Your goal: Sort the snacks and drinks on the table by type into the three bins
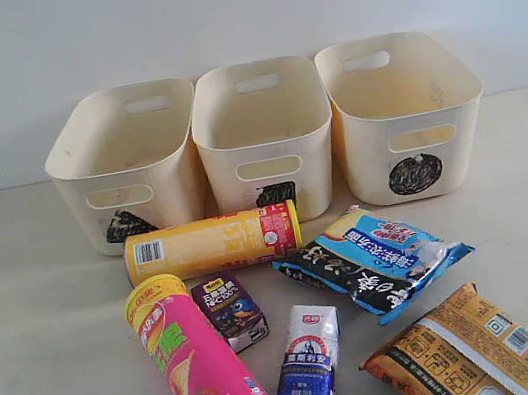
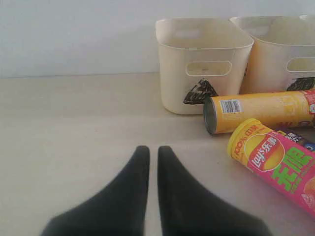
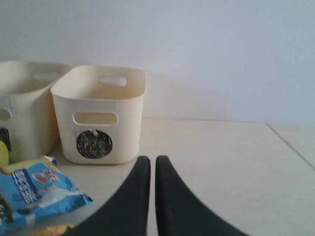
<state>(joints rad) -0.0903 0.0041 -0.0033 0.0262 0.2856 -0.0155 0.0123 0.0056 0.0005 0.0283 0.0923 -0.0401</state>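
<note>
Three bins (image 1: pixel 266 146) stand in a row at the back of the table (image 1: pixel 42 326). The yellow tube (image 1: pixel 211 244) lies in front of them and partly hides the square mark. The pink tube (image 1: pixel 207 369) and orange bag (image 1: pixel 482 349) are cut off by the lower edge. The purple carton (image 1: pixel 230 310) and white-blue carton (image 1: pixel 309 364) lie between them, with the blue bag (image 1: pixel 376 258) beside. On the left gripper (image 2: pixel 153 150) and right gripper (image 3: pixel 148 160), the fingers are nearly touching (nothing held).

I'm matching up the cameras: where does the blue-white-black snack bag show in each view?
Exterior view: the blue-white-black bag lies right of centre, in front of the circle bin.
Left wrist view: not in it.
Right wrist view: it lies in front of the circle bin.
Shared landmark: the middle bin, in all three.
</note>
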